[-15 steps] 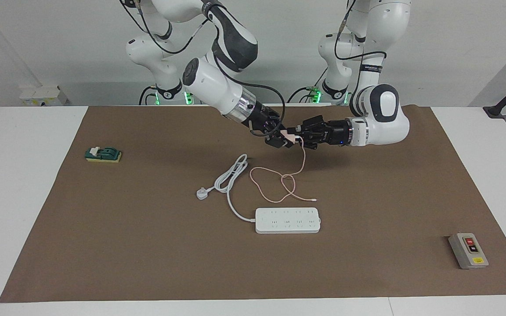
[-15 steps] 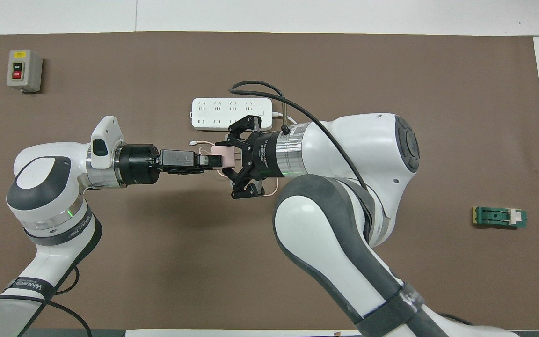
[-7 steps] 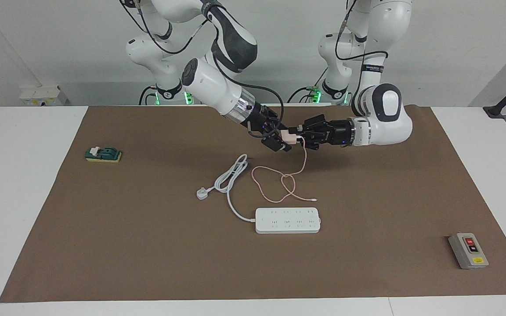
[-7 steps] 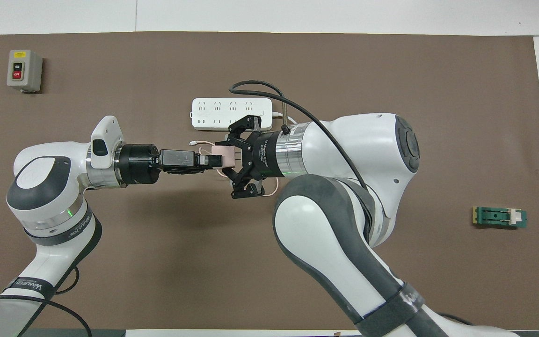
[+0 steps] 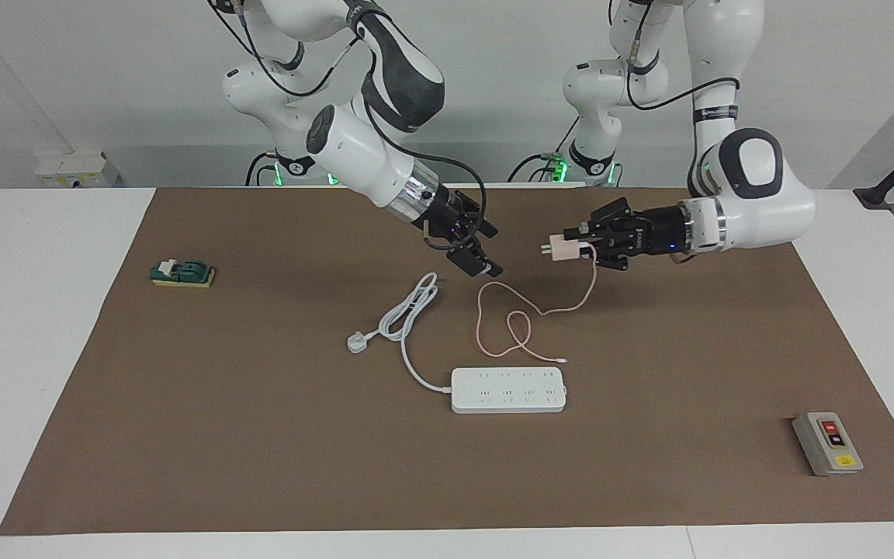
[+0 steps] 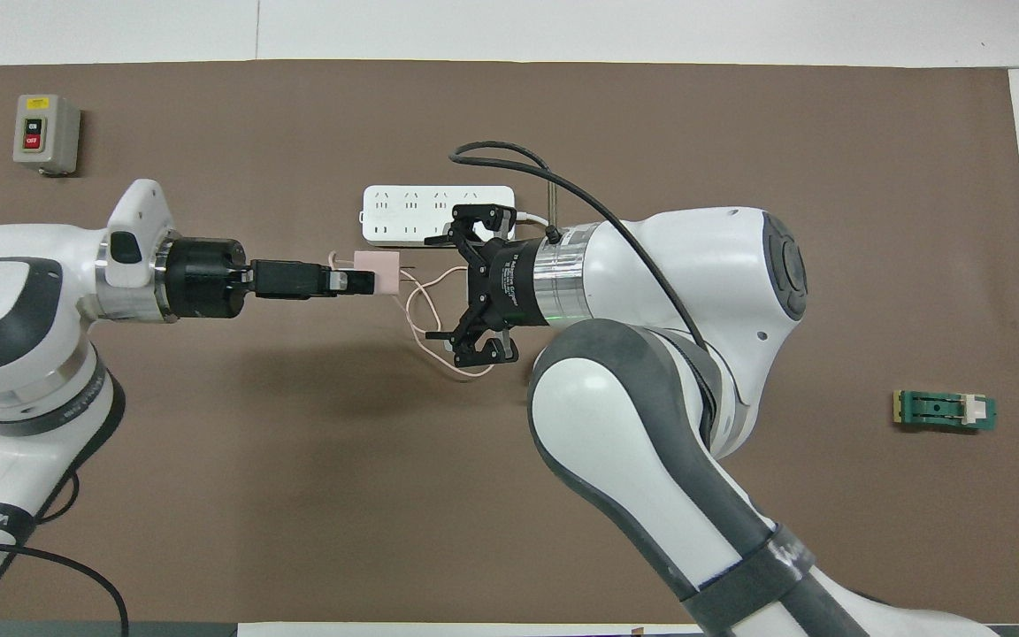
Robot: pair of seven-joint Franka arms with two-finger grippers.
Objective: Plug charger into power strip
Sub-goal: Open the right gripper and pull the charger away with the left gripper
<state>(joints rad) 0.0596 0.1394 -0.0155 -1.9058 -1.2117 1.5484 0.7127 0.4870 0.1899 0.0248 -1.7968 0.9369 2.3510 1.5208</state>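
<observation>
My left gripper (image 5: 583,247) is shut on the pale pink charger (image 5: 566,249) and holds it in the air over the mat, prongs pointing toward the right arm. In the overhead view the left gripper (image 6: 363,281) holds the charger (image 6: 381,265) beside the power strip (image 6: 403,217). The charger's thin pink cable (image 5: 521,326) hangs down and loops on the mat. My right gripper (image 5: 490,250) is open and empty, a short gap from the charger; it also shows in the overhead view (image 6: 461,283). The white power strip (image 5: 507,390) lies flat, farther from the robots than the cable loops.
The strip's thick white cord (image 5: 408,310) ends in a white three-pin plug (image 5: 357,341) on the mat. A grey box with red and black buttons (image 5: 827,442) sits toward the left arm's end. A green block (image 5: 181,272) sits toward the right arm's end.
My left gripper has pulled the charger away from the right gripper, toward the left arm's end, dragging the cable along. The right gripper has opened fully and drawn back a little.
</observation>
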